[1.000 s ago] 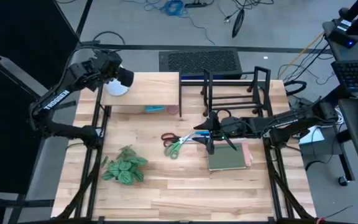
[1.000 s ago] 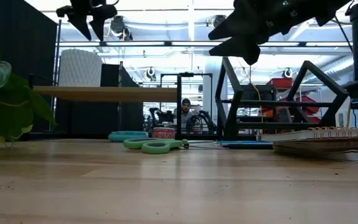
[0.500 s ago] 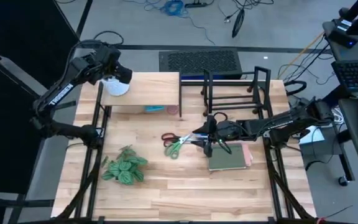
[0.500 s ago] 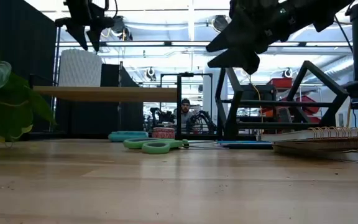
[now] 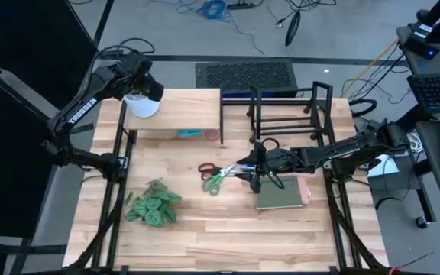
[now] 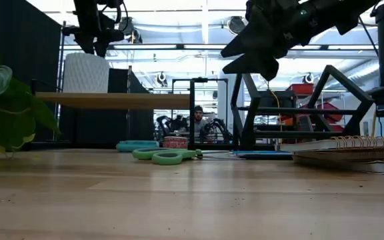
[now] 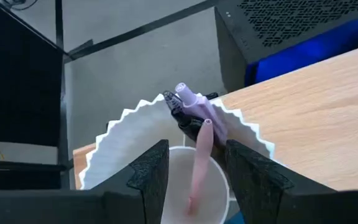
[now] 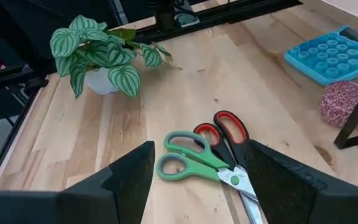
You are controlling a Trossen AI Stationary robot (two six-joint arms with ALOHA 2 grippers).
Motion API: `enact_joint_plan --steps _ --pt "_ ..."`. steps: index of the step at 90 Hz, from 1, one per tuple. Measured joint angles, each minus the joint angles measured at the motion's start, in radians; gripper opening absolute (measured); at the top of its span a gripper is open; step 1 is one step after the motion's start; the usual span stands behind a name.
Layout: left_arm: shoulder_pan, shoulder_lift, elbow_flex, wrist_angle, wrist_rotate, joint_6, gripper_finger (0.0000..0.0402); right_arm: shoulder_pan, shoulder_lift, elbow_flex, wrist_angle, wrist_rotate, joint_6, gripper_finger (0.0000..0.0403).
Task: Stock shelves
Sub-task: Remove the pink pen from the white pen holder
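Observation:
A white ribbed cup (image 5: 145, 107) with pens (image 7: 199, 118) in it stands on the left end of the pale-wood riser shelf (image 5: 182, 108). My left gripper (image 7: 196, 149) hovers open just above the cup, one finger over each side of it, clear of the pens. A black wire rack (image 5: 289, 114) stands to the right of the shelf. Green-handled and red-handled scissors (image 8: 213, 158) lie on the table in front of the rack. My right gripper (image 8: 201, 149) hangs open above them, touching nothing.
A blue ice tray (image 8: 331, 56) and a twine ball (image 8: 344, 102) lie under the riser shelf. A small potted plant (image 5: 153, 206) stands near the table's left front. Spiral notebooks (image 5: 281, 192) lie right of the scissors. A person sits in the room beyond the table (image 6: 198, 121).
My left gripper has turned above the white cup, come down a little toward it and shifted slightly toward the table's far edge. My right gripper has moved a little toward the table's left edge and down toward the scissors, then held still.

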Motion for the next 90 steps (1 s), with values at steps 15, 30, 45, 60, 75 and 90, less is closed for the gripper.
enact_joint_plan --steps 15,30,45,60,75,90 --pt "0.0 0.018 0.0 0.0 0.0 0.022 0.0145 0.0 0.0 0.0 0.001 0.0 0.0 0.0232" --pt "0.0 0.026 0.0 0.0 0.0 0.027 0.0145 0.0 0.0 0.0 0.006 0.0 0.001 0.0232" --pt "0.0 0.026 0.0 -0.009 0.0 0.069 0.0142 0.0 0.0 0.0 0.008 0.0 0.003 0.0232" --pt "0.0 0.026 0.0 -0.017 0.0 0.071 0.0109 0.0 0.0 0.0 0.016 0.003 0.003 0.0232" --pt "0.0 0.026 0.0 -0.018 0.0 0.076 0.0062 0.0 0.0 0.0 0.023 0.004 0.003 0.0232" --pt "0.0 0.026 0.0 -0.018 0.0 0.079 0.0022 0.0 0.0 0.0 0.023 0.005 0.003 0.0232"
